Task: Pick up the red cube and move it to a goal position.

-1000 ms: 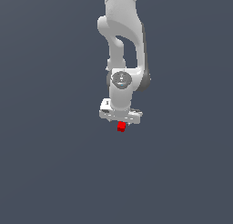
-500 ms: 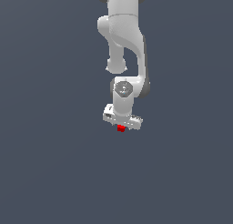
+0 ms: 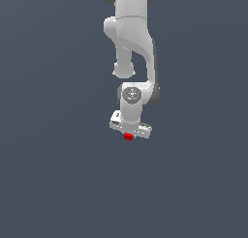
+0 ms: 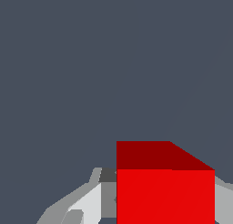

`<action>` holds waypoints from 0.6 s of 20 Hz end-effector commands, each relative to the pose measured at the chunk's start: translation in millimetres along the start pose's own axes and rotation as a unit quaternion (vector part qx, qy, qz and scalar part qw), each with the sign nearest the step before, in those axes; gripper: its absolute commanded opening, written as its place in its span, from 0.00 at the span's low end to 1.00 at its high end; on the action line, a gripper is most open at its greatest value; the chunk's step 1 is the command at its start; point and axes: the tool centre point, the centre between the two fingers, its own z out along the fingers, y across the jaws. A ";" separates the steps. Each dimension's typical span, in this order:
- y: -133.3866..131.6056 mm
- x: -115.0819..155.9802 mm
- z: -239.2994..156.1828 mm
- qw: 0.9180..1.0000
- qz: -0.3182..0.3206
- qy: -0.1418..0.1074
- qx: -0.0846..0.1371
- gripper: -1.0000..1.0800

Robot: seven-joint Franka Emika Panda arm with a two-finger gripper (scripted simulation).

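The red cube [image 3: 128,136] is tiny and bright red, and peeks out just under my white gripper [image 3: 129,135] in the exterior view. My gripper hangs from the white arm in the middle of the picture, lowered to the grey surface, and is shut on the cube. In the wrist view the red cube [image 4: 164,186] fills the space between my two grey fingers [image 4: 84,202], which press on its sides. Part of the cube is hidden by the gripper body in the exterior view.
A plain dark grey surface [image 3: 58,184] surrounds the arm on all sides. No other objects or edges show in either view.
My gripper has come down a little around the red cube, and the arm has kept nearly the same pose. More of the cube is tucked behind the gripper body than before.
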 end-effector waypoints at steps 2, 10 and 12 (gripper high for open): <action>0.3 0.1 0.4 1.000 0.000 0.000 0.000 0.00; 8.9 0.8 -12.4 1.000 0.000 0.000 0.000 0.00; 14.9 1.6 -20.7 1.000 0.000 0.000 0.000 0.00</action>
